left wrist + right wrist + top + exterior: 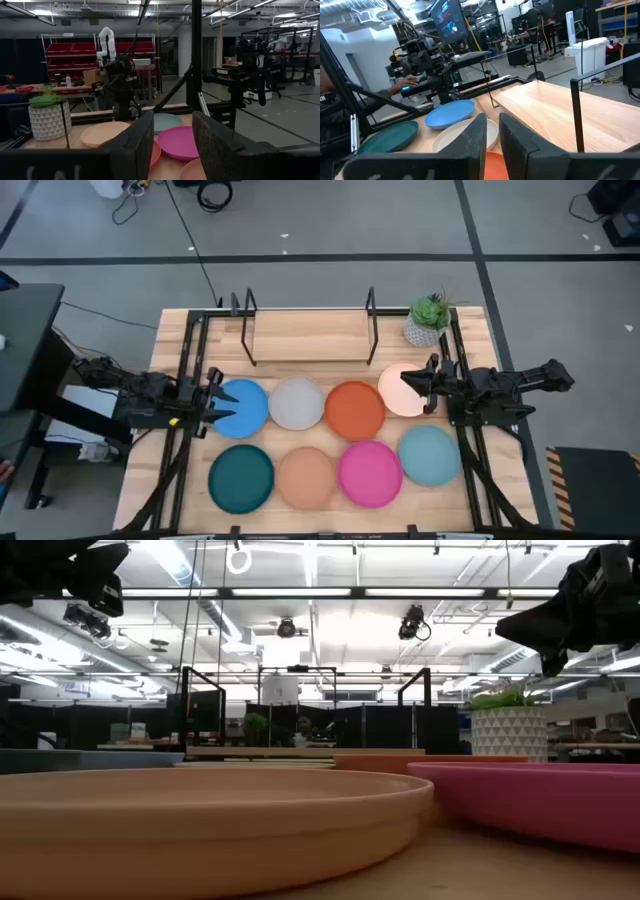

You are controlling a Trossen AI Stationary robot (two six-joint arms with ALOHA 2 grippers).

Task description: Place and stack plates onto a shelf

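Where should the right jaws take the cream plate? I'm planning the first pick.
Probably at the cream plate's raised rim, on the edge nearest the right gripper, which hovers there nearly closed. The plate lies flat, so one jaw above and one under the lip; the orange plate crowds its other side.

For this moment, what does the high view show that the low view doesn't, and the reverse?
Only the high view shows all eight plates in two rows, the bare shelf behind them, the left gripper over the blue plate and the right gripper over the cream plate. Only the low view shows the room beyond the table, with ceiling lights. Both show the tan plate, the pink plate and the potted plant.
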